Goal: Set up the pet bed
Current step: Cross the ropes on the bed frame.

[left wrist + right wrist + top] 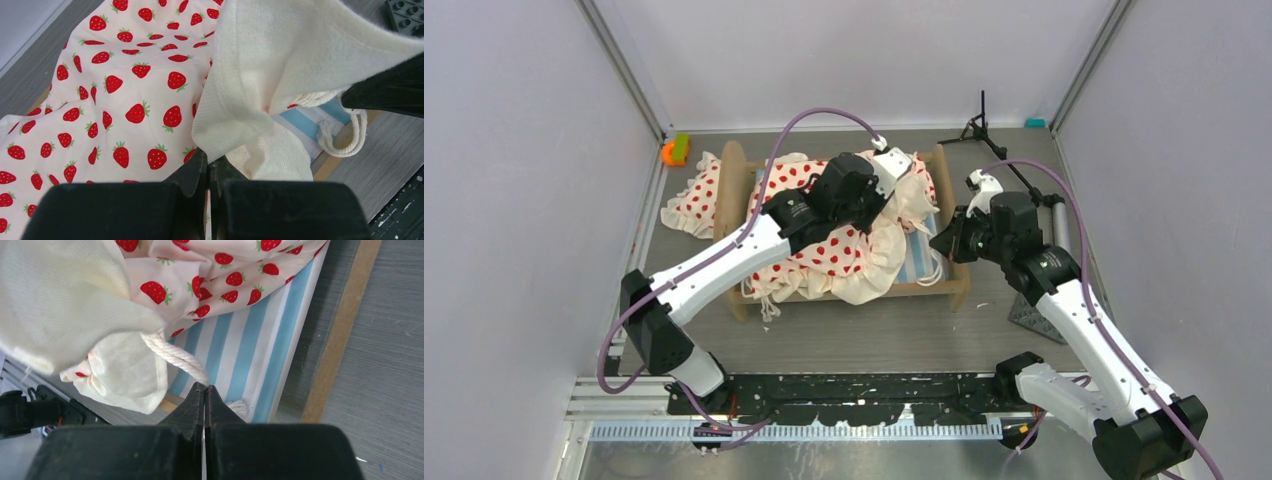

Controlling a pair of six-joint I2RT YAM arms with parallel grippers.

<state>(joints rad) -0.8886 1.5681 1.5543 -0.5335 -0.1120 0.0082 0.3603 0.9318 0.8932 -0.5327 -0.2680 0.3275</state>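
Black fingers (192, 175) on the left gripper (208, 167) are pressed tight together, and the lower corner of the cream cloth (280, 55) runs right down into the pinch: that's a grip on fabric. Over on the other side, the right gripper (204, 392) is clenched just as hard, its fingers (192, 407) nipping a twisted white rope (175, 357) that comes out from under the cream cloth.

Beneath that rope lies the blue-and-white striped mattress (250, 340). The light-wood side rail (340, 330) is just beyond it, and the grey table (390, 365) past that. Left of the cream cloth, the strawberry-print bedding (125, 100) lies rumpled.

Now the overhead view. The pet bed (904, 291) sits mid-table, its long side facing the arms, with rounded end boards at left and right. Bedding is heaped across it, and a piece in the same print lies just outside the left end board.

The left arm reaches diagonally over the bed, and the right arm comes in at the bed's right end. Behind the bed stands a black tripod stand (980, 125). A small orange-and-green object (674, 150) sits in the back-left corner. A dark studded mat (1030, 315) lies beside the right arm.
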